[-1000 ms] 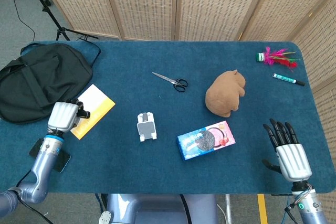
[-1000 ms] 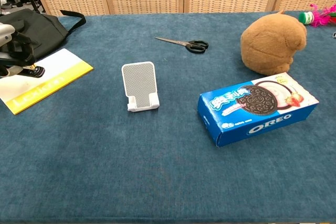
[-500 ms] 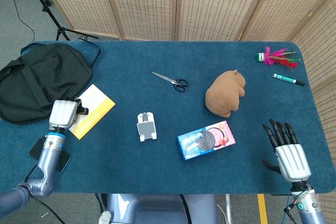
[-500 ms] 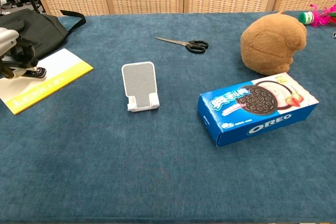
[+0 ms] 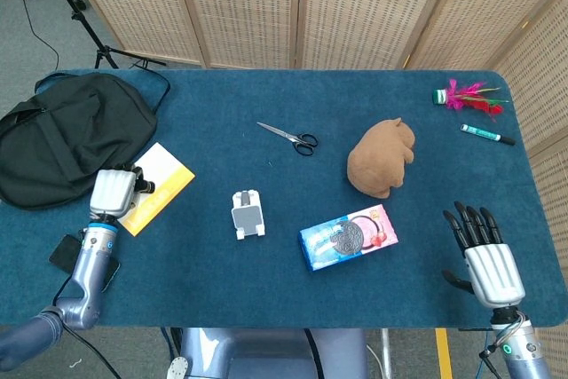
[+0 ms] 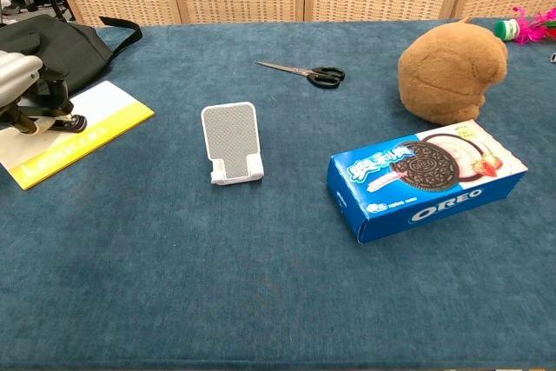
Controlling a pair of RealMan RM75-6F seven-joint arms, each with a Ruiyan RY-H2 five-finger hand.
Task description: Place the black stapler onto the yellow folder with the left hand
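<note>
The yellow folder lies at the table's left side, white with a yellow edge. My left hand is over its near-left part and grips the black stapler. In the chest view the stapler sits low on the folder's white sheet under my left hand, whose fingers are still around it. My right hand rests at the near right corner, fingers spread and holding nothing.
A black bag lies behind the folder. Scissors, a white phone stand, an Oreo box and a brown plush toy occupy the middle. A shuttlecock and marker lie far right.
My left hand has shifted slightly right and lower over the folder, carrying the stapler with it. The right hand has not moved.
</note>
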